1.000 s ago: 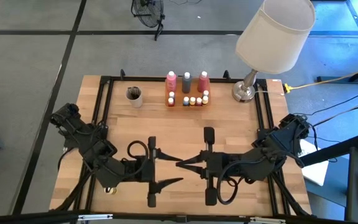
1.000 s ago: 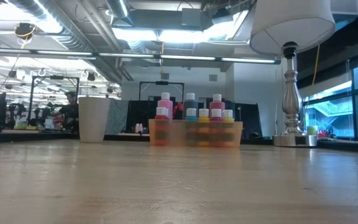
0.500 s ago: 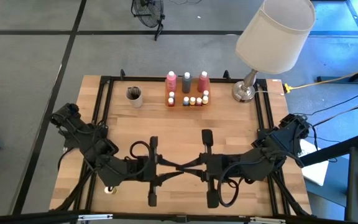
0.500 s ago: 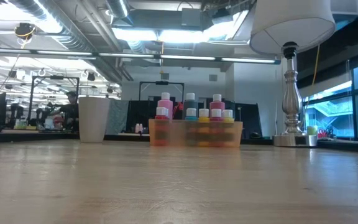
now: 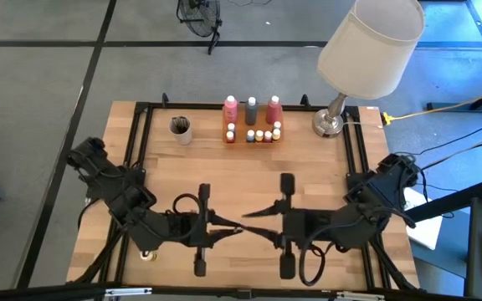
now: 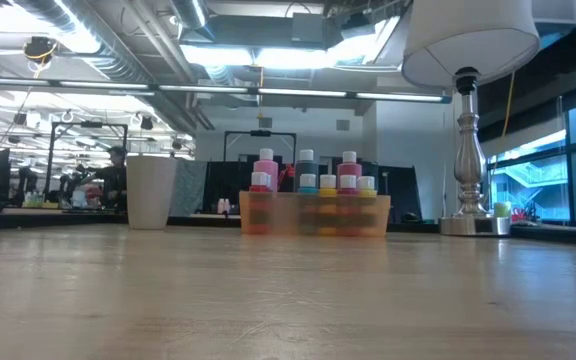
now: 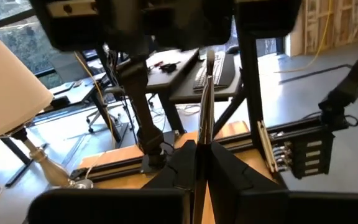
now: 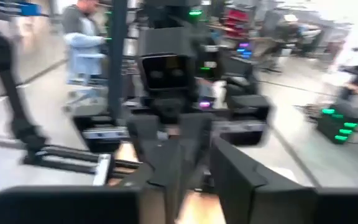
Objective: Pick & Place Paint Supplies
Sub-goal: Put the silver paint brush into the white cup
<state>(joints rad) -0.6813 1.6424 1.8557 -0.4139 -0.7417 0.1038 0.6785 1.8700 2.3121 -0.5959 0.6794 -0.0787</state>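
Wooden table (image 5: 216, 167) below. Left gripper (image 5: 234, 228) pinched shut on a thin paintbrush; right gripper (image 5: 253, 221) slightly parted, empty, tips nearly meeting. Bottles (image 5: 252, 107) and small pots (image 5: 259, 135) well apart, far off to the side of both fingertips. Risk: clashing tips if swung inward.

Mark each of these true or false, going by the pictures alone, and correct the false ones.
1. The orange tray stands at the far edge of the table, between the beige cup and the lamp. True.
2. The left gripper holds a pink bottle. False: its fingers are shut on a thin paintbrush, over bare wood near the table's front.
3. Three tall white-capped bottles stand in the tray. True.
4. The right gripper is reaching into the cup. False: it is near the table's middle front, facing the left gripper.
5. The small pots lie scattered over the table. False: they sit in the tray.
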